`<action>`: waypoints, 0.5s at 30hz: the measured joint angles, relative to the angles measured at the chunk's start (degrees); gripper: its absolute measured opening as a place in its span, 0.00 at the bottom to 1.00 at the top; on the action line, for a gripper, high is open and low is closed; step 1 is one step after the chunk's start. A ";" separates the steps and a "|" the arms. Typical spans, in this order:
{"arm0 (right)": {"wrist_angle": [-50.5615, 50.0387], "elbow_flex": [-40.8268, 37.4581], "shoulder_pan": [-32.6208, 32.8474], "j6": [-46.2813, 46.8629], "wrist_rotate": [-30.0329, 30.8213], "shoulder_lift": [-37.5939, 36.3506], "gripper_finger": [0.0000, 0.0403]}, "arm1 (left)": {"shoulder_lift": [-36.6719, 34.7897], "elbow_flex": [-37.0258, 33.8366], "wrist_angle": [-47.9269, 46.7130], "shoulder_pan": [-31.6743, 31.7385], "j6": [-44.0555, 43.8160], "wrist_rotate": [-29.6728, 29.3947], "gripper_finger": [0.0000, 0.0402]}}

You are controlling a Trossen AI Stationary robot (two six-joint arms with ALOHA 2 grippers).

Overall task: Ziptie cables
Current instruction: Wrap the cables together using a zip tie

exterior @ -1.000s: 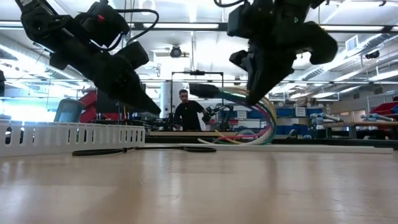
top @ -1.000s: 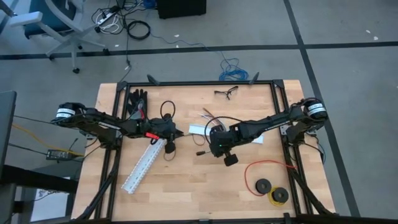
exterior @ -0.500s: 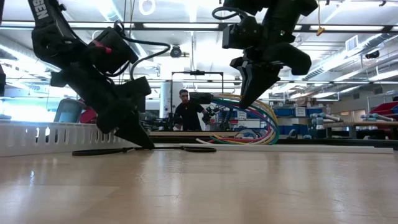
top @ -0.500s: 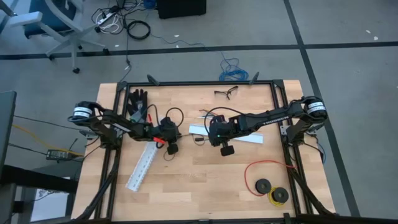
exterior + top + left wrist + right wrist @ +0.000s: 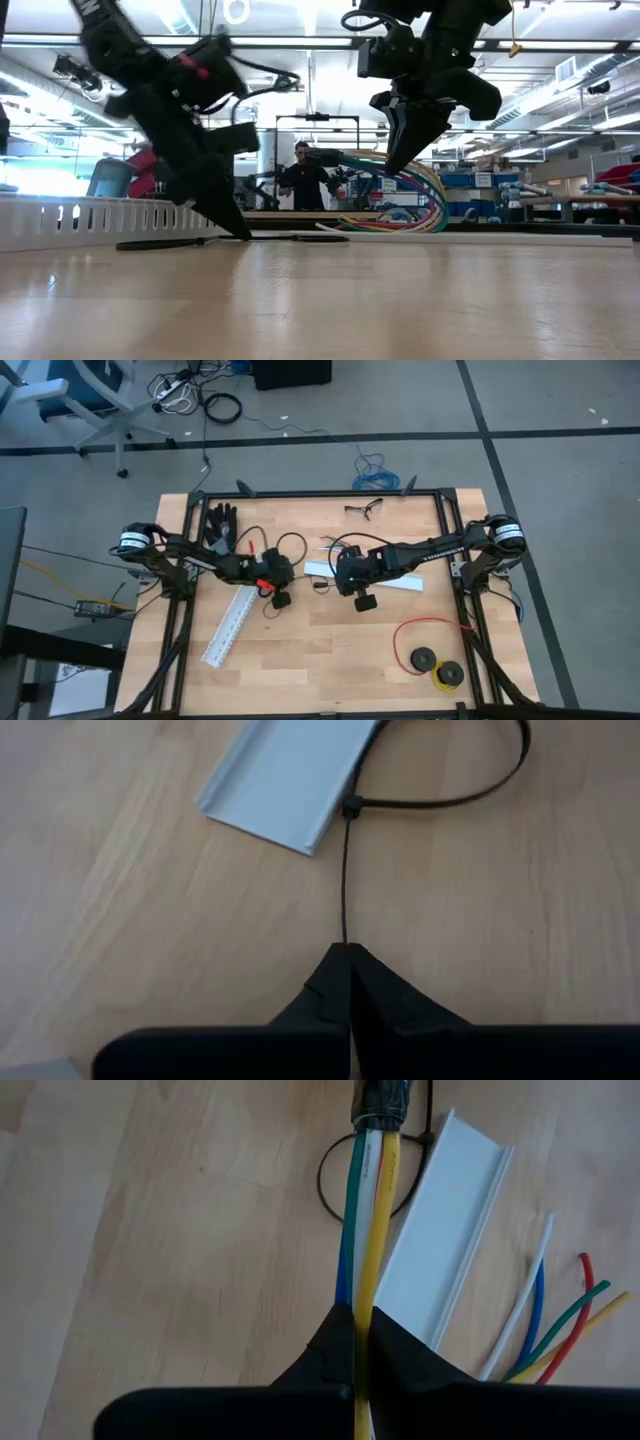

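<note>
The left gripper (image 5: 347, 952) pinches the black zip tie (image 5: 345, 870) tail, and the right gripper (image 5: 362, 1316) squeezes the cables (image 5: 366, 1210) above the table (image 5: 320, 650).

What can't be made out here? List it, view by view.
- Left wrist view: the left gripper, shut on the zip tie; its loop is cut off by the edge.
- Right wrist view: the right gripper hides only the bit of the cables inside its fingers.
- High view: zip tie too small.
</note>
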 joint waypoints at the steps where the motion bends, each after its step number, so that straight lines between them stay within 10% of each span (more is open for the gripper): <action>1: -0.37 0.00 -0.02 0.18 0.00 0.00 0.00 | 0.10 2.40 -4.49 -0.33 -0.02 -0.12 0.01; 15: 5.40 -4.18 -0.61 5.50 0.89 1.88 0.00 | 0.04 29.68 -46.28 -4.26 -3.57 -5.01 0.00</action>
